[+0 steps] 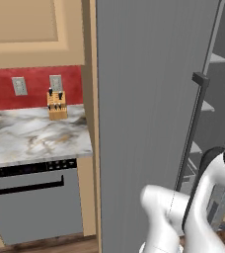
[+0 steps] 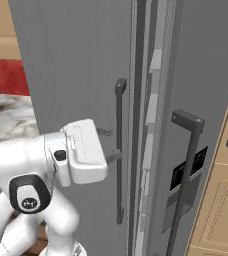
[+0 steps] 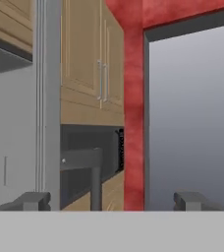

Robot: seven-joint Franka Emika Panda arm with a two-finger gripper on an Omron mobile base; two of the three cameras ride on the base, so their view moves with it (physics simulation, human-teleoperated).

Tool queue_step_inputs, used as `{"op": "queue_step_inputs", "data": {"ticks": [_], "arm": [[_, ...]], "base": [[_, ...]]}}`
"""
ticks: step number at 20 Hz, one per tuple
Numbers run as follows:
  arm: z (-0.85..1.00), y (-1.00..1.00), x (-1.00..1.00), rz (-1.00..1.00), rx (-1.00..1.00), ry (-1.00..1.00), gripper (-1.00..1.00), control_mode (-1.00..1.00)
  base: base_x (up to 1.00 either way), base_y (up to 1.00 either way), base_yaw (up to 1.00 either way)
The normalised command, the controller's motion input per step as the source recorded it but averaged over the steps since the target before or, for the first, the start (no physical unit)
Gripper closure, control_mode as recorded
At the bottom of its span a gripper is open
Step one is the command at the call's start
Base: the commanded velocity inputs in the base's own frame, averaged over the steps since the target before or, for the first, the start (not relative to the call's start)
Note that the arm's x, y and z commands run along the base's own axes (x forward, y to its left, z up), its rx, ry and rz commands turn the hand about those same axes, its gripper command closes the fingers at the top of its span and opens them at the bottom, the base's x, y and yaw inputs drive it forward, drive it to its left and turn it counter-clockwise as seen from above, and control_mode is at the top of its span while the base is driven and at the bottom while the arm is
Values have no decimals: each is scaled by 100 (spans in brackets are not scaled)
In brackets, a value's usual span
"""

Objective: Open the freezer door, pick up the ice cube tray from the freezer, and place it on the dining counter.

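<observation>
Gripper (image 2: 108, 145) spread wide, empty, well short of freezer door (image 2: 76, 75) handle (image 2: 119, 150); door ajar. Best: straddle bar squarely, clamp, pull along hinge arc. Ice cube tray unseen.

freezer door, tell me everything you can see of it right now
The freezer door is a tall, flat, matte grey panel with a faint vertical grain. A long thin dark bar handle runs upright near its free edge, held on short brackets. The door stands partly open: past its edge the left base view shows the grey inside of the freezer with pale shelves. The gripper sits well short of the handle with its jaws spread wide and nothing in them; no finger touches the bar.
</observation>
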Motion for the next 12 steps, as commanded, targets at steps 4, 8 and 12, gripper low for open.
{"op": "queue_step_inputs", "data": {"ticks": [4, 8, 12], "arm": [[3, 5, 39, -8, 4, 2, -100, -100], [0, 8, 43, -7, 4, 4, -100, -100], [0, 12, 39, -9, 1, 4, -100, -100]], "base": [[0, 0, 0], [0, 0, 0], [0, 0, 0]]}}
